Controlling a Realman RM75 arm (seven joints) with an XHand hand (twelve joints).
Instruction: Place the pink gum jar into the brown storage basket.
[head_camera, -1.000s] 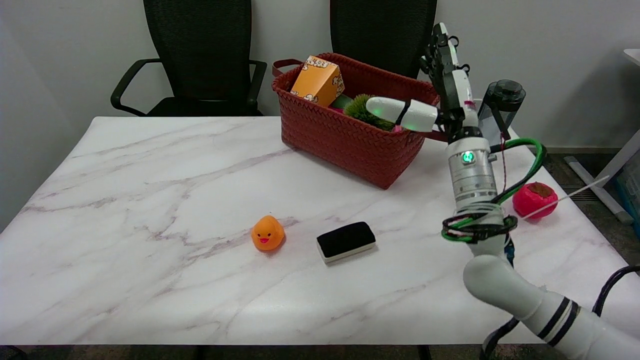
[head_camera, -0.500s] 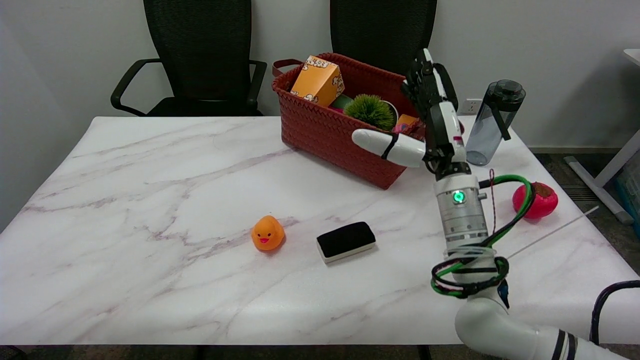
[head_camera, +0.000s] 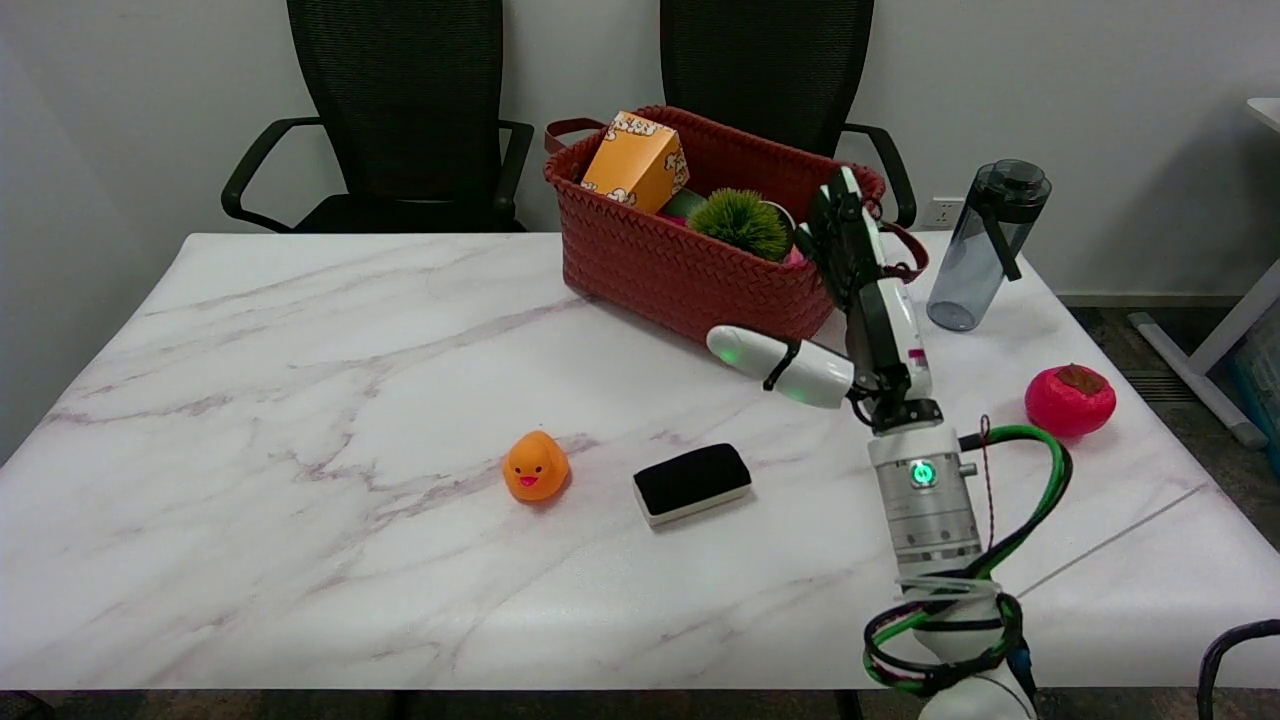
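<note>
The brown woven storage basket (head_camera: 660, 262) stands at the back middle of the table. A sliver of pink (head_camera: 796, 258), which may be the gum jar, shows inside it at the right end, behind a green spiky ball (head_camera: 742, 222); most of it is hidden by my hand. My right hand (head_camera: 866, 292) is in front of the basket's right corner, above the table. Its fingers stretch up and its thumb sticks out to the left. It holds nothing.
In the basket also lies an orange popcorn box (head_camera: 636, 160). On the table are an orange rubber duck (head_camera: 536, 466), a black eraser (head_camera: 692, 483), a smoky water bottle (head_camera: 985, 245) and a red persimmon toy (head_camera: 1069, 400). Two black chairs stand behind the table.
My right hand has drawn back from beside the basket's right end towards the table's near side and come lower, empty throughout. Nothing on the table has moved.
</note>
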